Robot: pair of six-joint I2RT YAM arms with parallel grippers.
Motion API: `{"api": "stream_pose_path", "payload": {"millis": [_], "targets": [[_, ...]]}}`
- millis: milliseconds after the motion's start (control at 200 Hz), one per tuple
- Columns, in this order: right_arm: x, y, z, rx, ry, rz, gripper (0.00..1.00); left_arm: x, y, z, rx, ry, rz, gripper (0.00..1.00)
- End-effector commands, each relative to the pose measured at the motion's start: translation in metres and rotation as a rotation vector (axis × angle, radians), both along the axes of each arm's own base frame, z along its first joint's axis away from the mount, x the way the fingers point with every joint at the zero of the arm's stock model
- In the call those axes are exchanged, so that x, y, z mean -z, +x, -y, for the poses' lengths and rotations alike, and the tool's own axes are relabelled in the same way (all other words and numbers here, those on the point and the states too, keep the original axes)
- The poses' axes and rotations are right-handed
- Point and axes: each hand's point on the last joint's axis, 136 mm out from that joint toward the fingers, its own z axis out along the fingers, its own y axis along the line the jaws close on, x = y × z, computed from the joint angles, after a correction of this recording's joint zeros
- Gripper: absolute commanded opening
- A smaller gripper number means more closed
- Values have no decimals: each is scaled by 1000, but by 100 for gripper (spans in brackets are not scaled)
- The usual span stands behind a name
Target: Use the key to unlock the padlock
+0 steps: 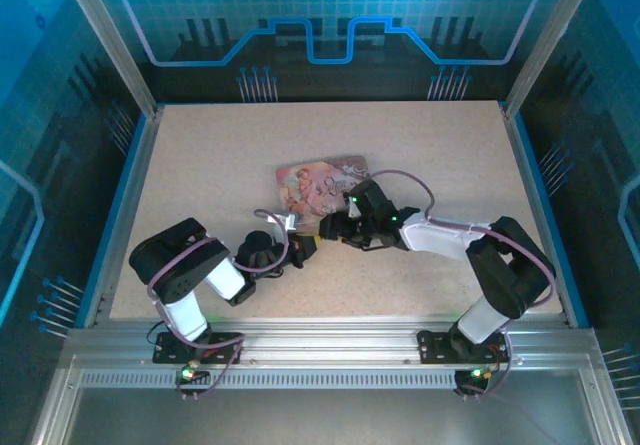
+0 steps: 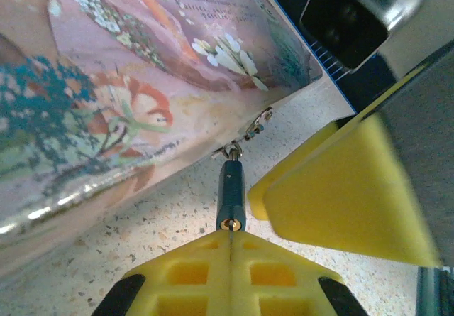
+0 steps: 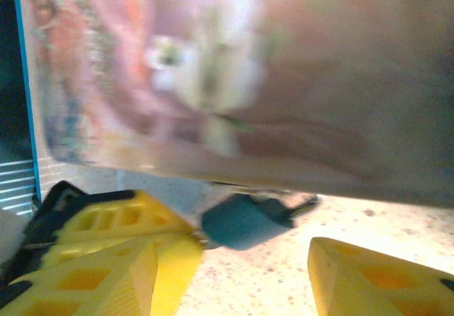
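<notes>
Clamps the left claw (image 2: 230, 248) shut on what looks like the key (image 2: 230, 233), a thin sliver meeting the brass end of the padlock (image 2: 231, 188), presumably for turning. Holds the right claw (image 3: 248, 259) released, straddling the padlock, hooked to the hasp (image 2: 248, 135) of the pink tin (image 2: 106, 82), low by the tabletop (image 2: 142, 245).

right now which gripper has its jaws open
The right gripper: its yellow fingers stand well apart in front of the padlock, while the left gripper has them pressed together at the padlock's end.

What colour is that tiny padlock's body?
Dark bluish-teal; the padlock shows best in the right wrist view.
</notes>
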Motion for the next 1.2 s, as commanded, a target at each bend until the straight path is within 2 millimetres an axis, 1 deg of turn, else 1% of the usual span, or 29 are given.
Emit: {"api": "stream_pose_path", "payload": {"millis": [0,125,275,405,485,635,695,790,855,1020,1120,1195], "targets": [[-17,19,-5,77,120,85,57,-20,3,7,17,-72,31,0],[-14,21,-4,110,159,102,57,-19,3,8,17,-88,12,0],[-12,22,-1,152,223,121,55,-11,3,9,17,-99,-34,0],[-4,20,-1,172,241,95,53,-14,3,11,22,-114,-44,0],[-1,19,-2,183,266,78,48,-15,2,12,25,-124,-51,0],[5,19,-5,194,283,56,29,-14,1,14,32,-129,-60,0],[6,20,-5,199,290,51,26,-13,0,14,33,-130,-67,0],[7,19,-5,207,301,41,28,-10,0,13,33,-127,-76,0],[8,17,-4,212,301,35,35,-9,0,14,31,-128,-81,0],[14,13,-4,219,295,2,48,-4,2,13,20,-128,-102,0],[18,12,-3,224,292,-19,49,0,4,11,7,-130,-118,0],[21,11,-4,228,292,-29,45,0,3,11,8,-135,-126,0]]}}
